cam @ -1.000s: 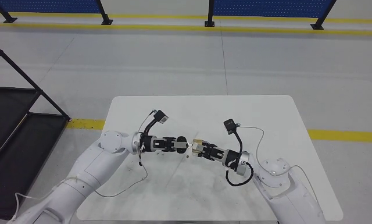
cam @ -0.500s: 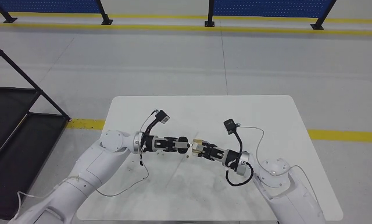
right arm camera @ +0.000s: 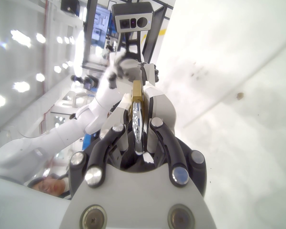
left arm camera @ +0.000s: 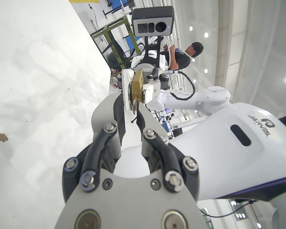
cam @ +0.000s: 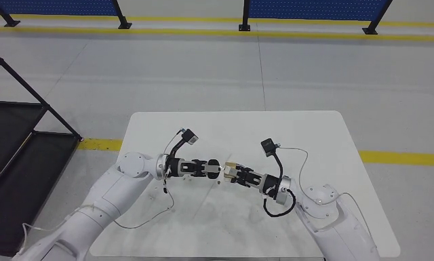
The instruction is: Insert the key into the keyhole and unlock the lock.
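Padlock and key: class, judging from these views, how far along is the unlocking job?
Done: both are off the table, padlock in the right tool, key in the lock's end with the left tool open around it. In hand: the key meets the padlock's end; its depth is hidden. Left: turning it until the lock opens.

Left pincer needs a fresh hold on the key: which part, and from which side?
Pinch the key's flat head, pads on its broad faces, coming from the side away from the lock. The key meets the lock end-on, and the right pincer holds the lock's body, so only that side looks free.
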### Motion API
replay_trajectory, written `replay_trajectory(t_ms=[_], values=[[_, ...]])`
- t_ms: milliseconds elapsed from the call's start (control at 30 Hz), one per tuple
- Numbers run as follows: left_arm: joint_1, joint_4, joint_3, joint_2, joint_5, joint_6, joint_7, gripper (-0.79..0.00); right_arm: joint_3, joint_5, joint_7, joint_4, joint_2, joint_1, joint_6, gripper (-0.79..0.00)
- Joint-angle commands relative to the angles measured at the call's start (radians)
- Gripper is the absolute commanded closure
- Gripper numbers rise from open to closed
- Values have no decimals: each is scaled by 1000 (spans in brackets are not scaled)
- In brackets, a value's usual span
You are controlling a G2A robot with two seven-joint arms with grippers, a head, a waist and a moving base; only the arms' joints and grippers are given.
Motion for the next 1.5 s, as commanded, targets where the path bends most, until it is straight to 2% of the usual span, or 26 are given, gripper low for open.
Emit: replay_trajectory(t_ms=[0,100,233,867,1467], values=[[0,0,0,-1,1,-1,1,-99,0,0,0,0,0,0,0,0],[0,-2,1,-3,2,0,0,-74,0,0,0,0,0,0,0,0],[2,-4,1,-5,2,-2,2,0,0,0,0,0,0,0,0,0],[-6,-2,7,-17,-14,18,-18,0,0,0,0,0,0,0,0,0],[18,-45,-11,-8,132,-93,93,0,0,0,0,0,0,0,0,0]])
